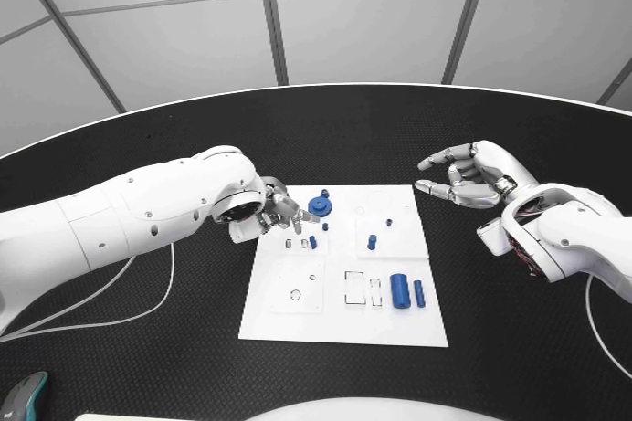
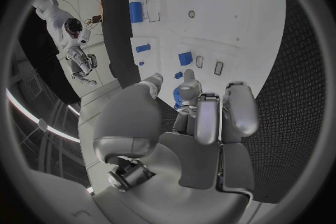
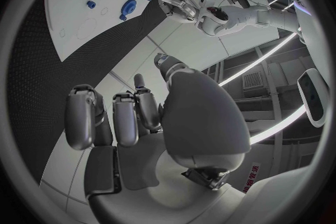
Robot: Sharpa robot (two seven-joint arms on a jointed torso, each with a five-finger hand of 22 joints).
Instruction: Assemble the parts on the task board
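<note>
My round black table (image 1: pixel 158 366) filled most of the frame. Behind it, across the top, stood a wall of pale grey panels (image 1: pixel 172 37) split by dark seams (image 1: pixel 273 28). A white cable (image 1: pixel 119 298) trailed lower left.

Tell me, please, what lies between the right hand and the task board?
Nothing: in the head view only bare black table separates the right hand from the task board.
</note>
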